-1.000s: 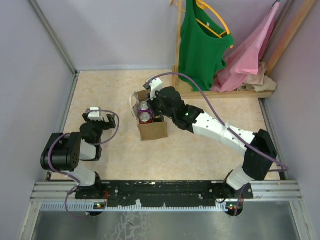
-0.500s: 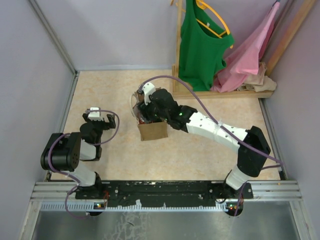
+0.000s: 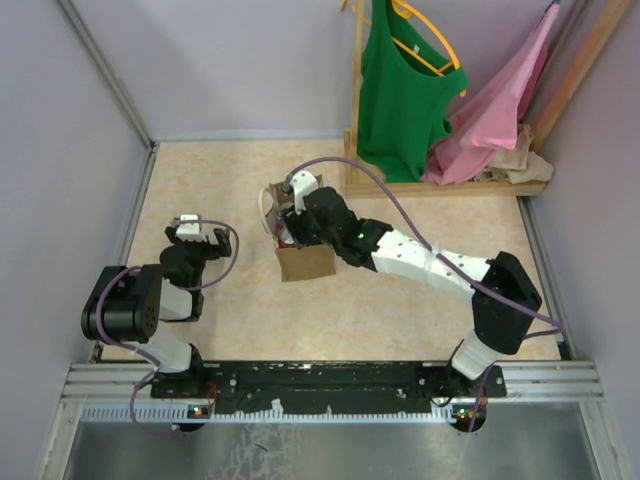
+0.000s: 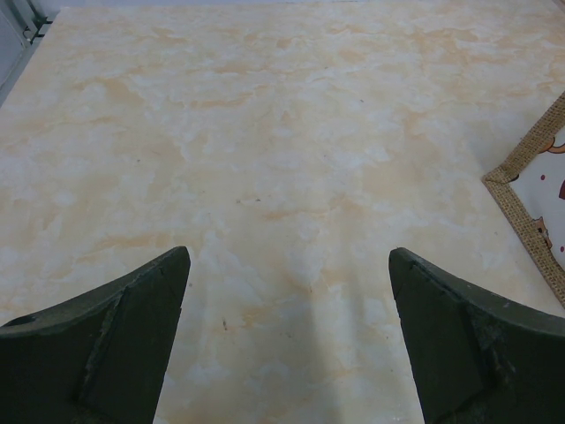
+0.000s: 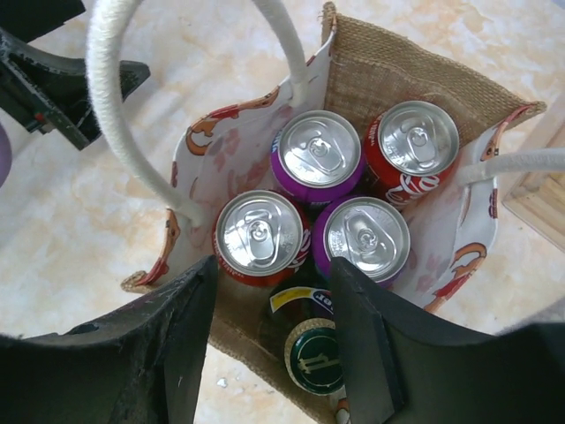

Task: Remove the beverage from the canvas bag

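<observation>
Presently: canvas bag (image 5: 397, 79), upright near the middle of the desk (image 4: 265, 132), holding four cans (image 5: 365, 237) and a green-capped bottle (image 5: 311, 358). Right claw (image 5: 274, 269) above its mouth, fingers apart, either side of the bottle. Left claw (image 4: 289, 256), fingers apart, toward the desk's left edge.

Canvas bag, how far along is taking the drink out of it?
Done: nothing; four cans and a green-capped bottle sit inside the canvas bag. In hand: the right gripper hangs open over the bag, fingers flanking the bottle, not gripping. To do: close, lift out, set down. The left gripper waits open.
</observation>
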